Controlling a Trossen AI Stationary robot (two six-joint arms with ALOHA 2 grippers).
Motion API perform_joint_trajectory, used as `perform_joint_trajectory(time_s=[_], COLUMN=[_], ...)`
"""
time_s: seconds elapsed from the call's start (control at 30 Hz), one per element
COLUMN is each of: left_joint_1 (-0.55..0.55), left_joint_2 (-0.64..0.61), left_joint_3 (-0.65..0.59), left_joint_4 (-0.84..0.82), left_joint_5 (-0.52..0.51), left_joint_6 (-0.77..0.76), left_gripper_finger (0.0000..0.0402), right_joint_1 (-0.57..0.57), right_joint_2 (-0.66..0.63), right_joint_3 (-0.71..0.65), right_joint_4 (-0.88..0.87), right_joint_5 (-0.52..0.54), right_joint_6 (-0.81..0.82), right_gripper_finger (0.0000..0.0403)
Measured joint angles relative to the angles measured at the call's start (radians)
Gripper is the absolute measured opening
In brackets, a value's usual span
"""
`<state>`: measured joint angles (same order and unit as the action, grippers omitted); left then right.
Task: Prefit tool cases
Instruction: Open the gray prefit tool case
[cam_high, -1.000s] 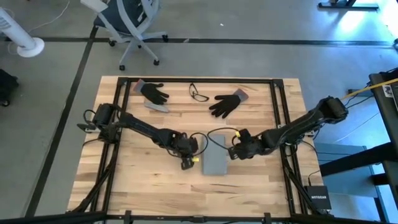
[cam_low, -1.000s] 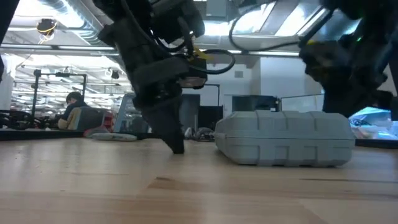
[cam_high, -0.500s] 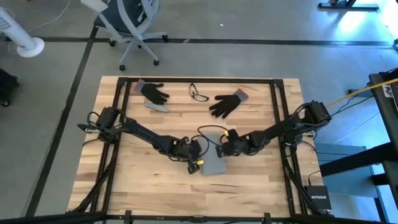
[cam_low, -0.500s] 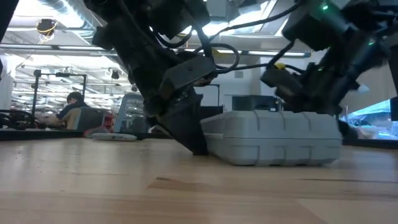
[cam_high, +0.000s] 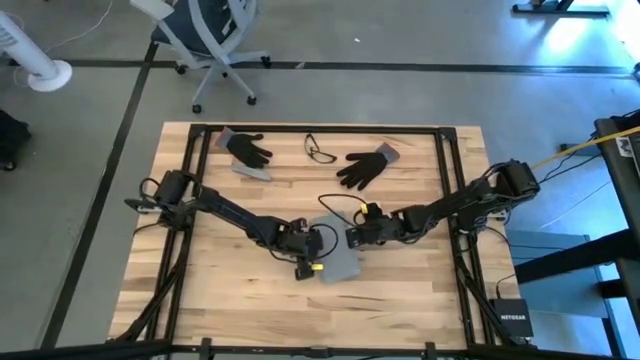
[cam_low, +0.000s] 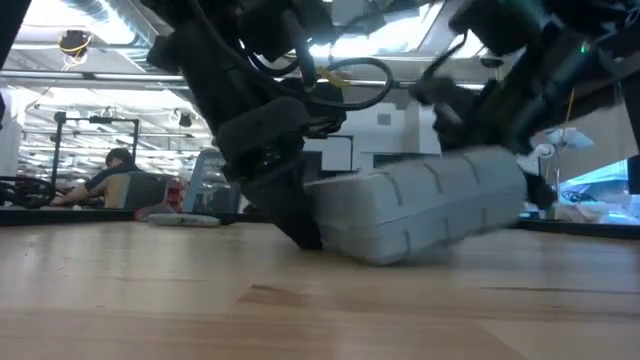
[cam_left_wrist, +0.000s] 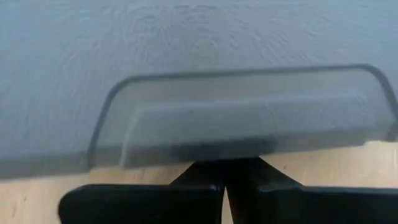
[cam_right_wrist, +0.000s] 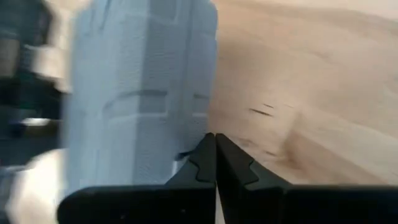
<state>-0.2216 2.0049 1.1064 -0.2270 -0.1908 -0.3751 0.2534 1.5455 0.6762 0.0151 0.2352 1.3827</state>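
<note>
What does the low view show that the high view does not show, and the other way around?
Only the low view shows that the tool case is tilted, one end raised off the table, and a person far behind. Only the high view shows two black gloves, eyeglasses and an office chair. Both show the shut left gripper and shut right gripper pressing at opposite ends of the case.

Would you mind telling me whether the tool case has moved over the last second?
Yes. In the low view the tool case has tipped, its right end lifted off the table.
</note>
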Motion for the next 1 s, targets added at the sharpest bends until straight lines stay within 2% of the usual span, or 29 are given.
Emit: perform_joint_trajectory(time_s=[0.33, 0.47, 0.73, 1.0], left_joint_1=[-0.018, -0.014, 0.004, 0.018], left_joint_2=[-0.021, -0.022, -0.022, 0.002], left_joint_3=[-0.001, 0.001, -0.010, -0.015], left_joint_4=[-0.110, -0.118, -0.041, 0.065], left_joint_5=[-0.026, -0.031, -0.044, -0.080], left_joint_6=[0.079, 0.122, 0.246, 0.212], left_gripper_finger=[0.0000, 0.0000, 0.0000, 0.0000], right_joint_1=[0.002, 0.002, 0.002, 0.000], right_joint_2=[-0.034, -0.022, 0.028, 0.039], right_joint_3=[0.015, 0.025, 0.034, 0.034], right_joint_4=[0.118, 0.239, 0.308, 0.324], right_joint_5=[0.011, 0.005, 0.035, 0.063], right_joint_6=[-0.001, -0.008, -0.027, -0.009], right_gripper_finger=[0.0000, 0.0000, 0.0000, 0.0000])
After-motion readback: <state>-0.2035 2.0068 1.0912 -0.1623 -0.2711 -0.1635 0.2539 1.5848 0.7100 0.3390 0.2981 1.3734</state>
